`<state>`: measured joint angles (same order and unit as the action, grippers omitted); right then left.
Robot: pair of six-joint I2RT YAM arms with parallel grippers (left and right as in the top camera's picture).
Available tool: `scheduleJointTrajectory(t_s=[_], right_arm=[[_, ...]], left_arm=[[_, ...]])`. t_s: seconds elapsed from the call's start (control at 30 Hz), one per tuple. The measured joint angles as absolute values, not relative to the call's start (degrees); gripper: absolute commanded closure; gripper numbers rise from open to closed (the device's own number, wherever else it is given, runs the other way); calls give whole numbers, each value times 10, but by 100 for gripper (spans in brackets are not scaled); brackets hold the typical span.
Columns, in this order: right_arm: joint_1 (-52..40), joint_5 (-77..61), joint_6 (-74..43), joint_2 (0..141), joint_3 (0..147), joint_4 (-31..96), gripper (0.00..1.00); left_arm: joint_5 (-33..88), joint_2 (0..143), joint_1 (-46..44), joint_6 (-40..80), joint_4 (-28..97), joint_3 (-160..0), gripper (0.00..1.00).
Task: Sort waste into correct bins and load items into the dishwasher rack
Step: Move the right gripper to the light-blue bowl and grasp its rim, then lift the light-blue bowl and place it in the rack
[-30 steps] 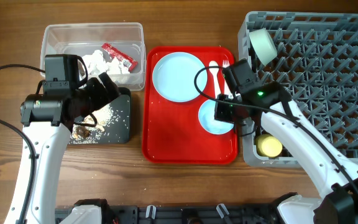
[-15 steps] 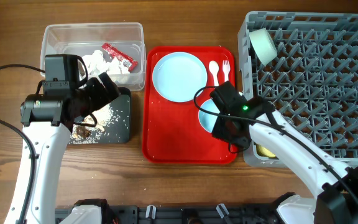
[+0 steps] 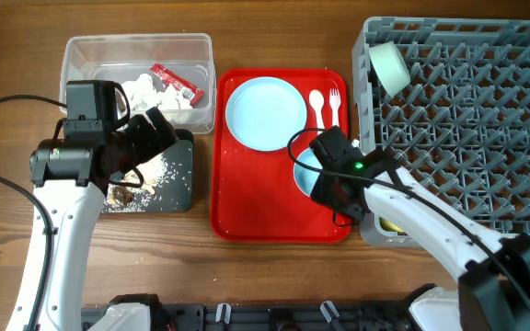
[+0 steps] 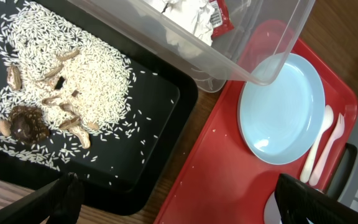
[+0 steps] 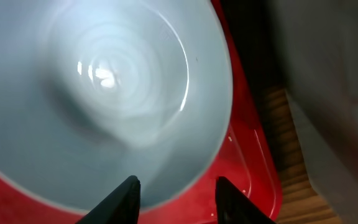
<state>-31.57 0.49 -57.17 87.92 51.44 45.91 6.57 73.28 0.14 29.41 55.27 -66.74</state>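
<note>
Right end effector (image 5: 179,202) has dropped from the cutlery end of the tray to the bowl within the last second. It now sits low, fingers apart and clamped on nothing, with the bowl's near rim showing between them in the wrist view. Whether either finger touches that rim cannot be told. The move suggests the bowl is the next item meant for the rack, with the grasp not yet made. By size, the large grey plastic grid rack (image 3: 467,119) fills the right of the wooden bench (image 3: 274,276) and so far carries only the pale green bowl (image 3: 389,66) at its far left corner and a yellow item at its near left corner. The flat red serving tray (image 3: 256,202) lies just beside it. Left of that tray stand the clear rectangular plastic tub (image 3: 72,55) and, nearer the robot, the shallow black rectangular tray (image 3: 180,188). The left end effector (image 4: 185,205) hangs over the black tray exactly as it did a second ago, fingers wide and empty. On the red tray, the light blue round plate (image 3: 265,112) is untouched. The light blue bowl (image 5: 104,93) lies under the right wrist, near the tray's rack-side edge. The white plastic spoon (image 3: 317,103) and white plastic fork (image 3: 335,103) lie side by side, in view again now the arm has left them. The waste looks sorted: crumpled white tissue paper (image 3: 145,92) and the small red snack wrapper (image 3: 175,81) are in the tub, and the beige-brown rice and food scraps (image 4: 55,93) are on the black tray.
</note>
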Motion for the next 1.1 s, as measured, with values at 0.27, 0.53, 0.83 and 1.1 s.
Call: scheduleJointTrajectory(t_s=[0.27,0.53,0.83,1.1], right_arm=[[-316,3,-559,891,513,446,96],[-316,-13,-508,891,516,443,96],[-306,80,-417,823,713,613,96],[-303,440,-391,668,850,676,96]], left_arm=[[66,733,1,294,553,-667,0],[66,733,1,294,553,-667,0],[66,733,1,294,553,-667,0],[66,733,1,294,553,-667,0]])
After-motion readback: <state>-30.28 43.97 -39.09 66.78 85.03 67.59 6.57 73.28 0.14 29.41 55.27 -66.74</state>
